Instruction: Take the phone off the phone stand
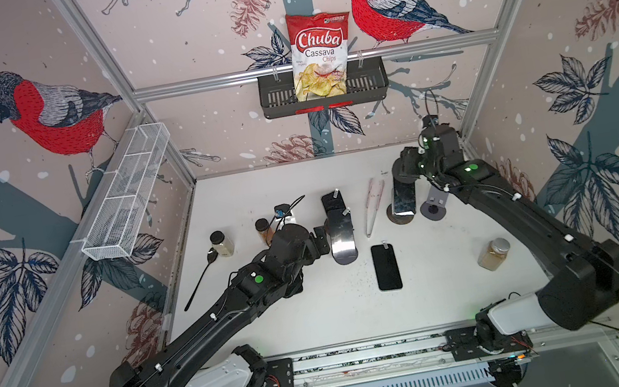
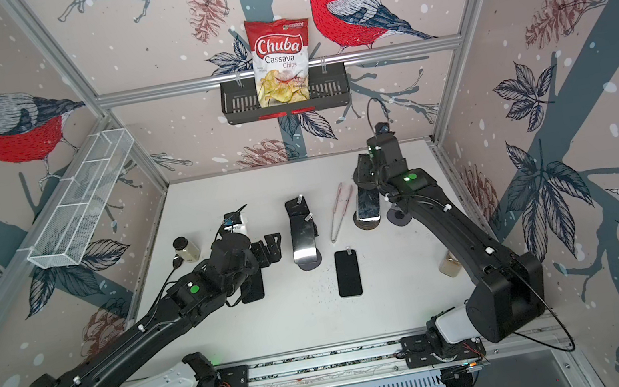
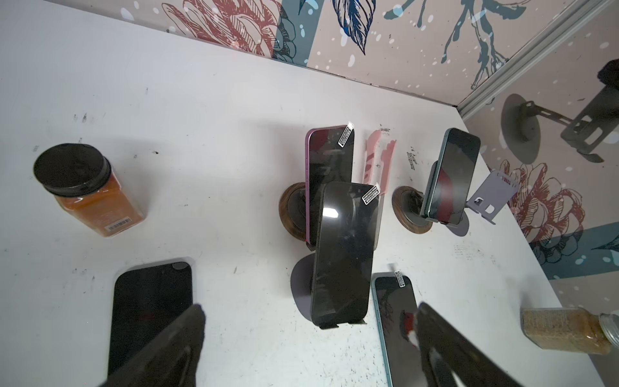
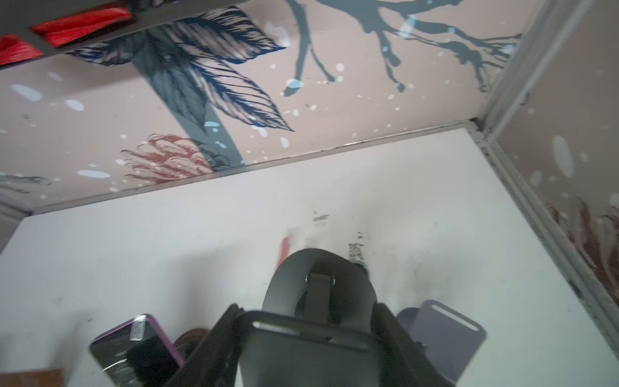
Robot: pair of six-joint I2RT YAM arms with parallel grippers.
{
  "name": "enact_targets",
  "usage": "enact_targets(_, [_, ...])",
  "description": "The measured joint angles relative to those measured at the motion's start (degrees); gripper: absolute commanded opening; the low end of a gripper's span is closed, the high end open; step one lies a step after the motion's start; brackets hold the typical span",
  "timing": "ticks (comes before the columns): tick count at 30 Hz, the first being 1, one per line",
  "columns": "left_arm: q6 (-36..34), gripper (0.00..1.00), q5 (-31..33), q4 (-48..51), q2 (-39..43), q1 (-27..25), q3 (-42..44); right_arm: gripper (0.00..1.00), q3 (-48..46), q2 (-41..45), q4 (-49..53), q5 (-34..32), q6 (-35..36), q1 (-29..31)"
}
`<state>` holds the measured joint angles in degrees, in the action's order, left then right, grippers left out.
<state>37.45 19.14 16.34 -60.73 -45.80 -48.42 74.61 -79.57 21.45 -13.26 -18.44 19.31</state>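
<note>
You have one white table [image 1: 443, 308] walled on three sides. On the walls there's one white wire basket [image 1: 127, 198] at 9 o'clock and one black basket [image 1: 370, 84] at 12, with one chips bag [image 1: 321, 53] standing in it. Two grippers are in view. The left gripper [image 2: 272, 249] hovers just at 9 o'clock of the centre phone [image 1: 342, 240], jaws wide apart, nothing between them. The right gripper [image 4: 306, 331] is at 2 o'clock above the table, its fingers [image 4: 224, 338] clamped on an empty dark grey stand. The right phone stands steeply, its lower end over the round base of the phone stand [image 1: 393, 218]. It's still on the lip.

Count five phones:
- Three on stands: the right one, the centre one, and the purple phone [image 1: 332, 201] at 12.
- Two flat: the flat phone [image 1: 386, 266] at 4, and the second flat phone [image 3: 150, 301], partly under the left arm.

Count five stands: the dark grey one in the right gripper, the phone stand, the wooden-base stand [image 3: 293, 207] under purple, the grey-base stand [image 3: 301, 278] under centre, and the empty lavender stand [image 1: 433, 204] just at 3 o'clock of the phone stand.

Count three jars: the dark-lid jar [image 1: 222, 243] and the orange spice jar [image 1: 263, 231] upright at 9, and the tipped jar [image 1: 494, 254] on its side at 4.

There's also one black spoon [image 1: 200, 282] at 9 and one pair of pink tongs [image 1: 372, 214] at 1.
</note>
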Motion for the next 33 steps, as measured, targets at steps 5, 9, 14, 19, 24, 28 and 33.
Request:
enact_targets(5, [-1.53, 0.96, -1.03, -1.27, -1.75, 0.00, -0.59, 0.51, -4.70, 2.71, 0.04, 0.63, -1.31, -4.79])
enact_targets(9, [-3.04, 0.96, -2.58, -2.64, -3.76, 0.07, -1.22, 0.51, -7.52, 4.07, 0.17, 0.66, -2.64, -7.41])
enact_targets(14, [-4.48, 0.96, -4.28, -4.96, -6.86, 0.11, -2.29, 0.52, -10.40, 5.64, 1.07, 0.61, -2.93, -9.70])
enact_targets(19, [-5.33, 0.96, -6.78, -6.82, -10.23, 0.33, -3.48, 0.52, -13.42, 6.84, 2.38, 1.07, -4.15, -9.92])
enact_targets(24, [-5.95, 0.96, -8.52, -7.63, -13.07, 0.70, -4.79, 0.53, -17.53, 7.21, 3.26, 1.55, -6.23, -8.74])
enact_targets(28, [-6.14, 0.96, -8.83, -8.46, -14.64, 0.70, -5.90, 0.53, -20.83, 8.17, 3.98, 2.49, -8.13, -6.75])
enact_targets(33, [-6.21, 0.96, -9.07, -9.11, -15.67, 0.79, -6.36, 0.54, -23.45, 8.22, 3.56, 2.95, -10.14, -5.09])
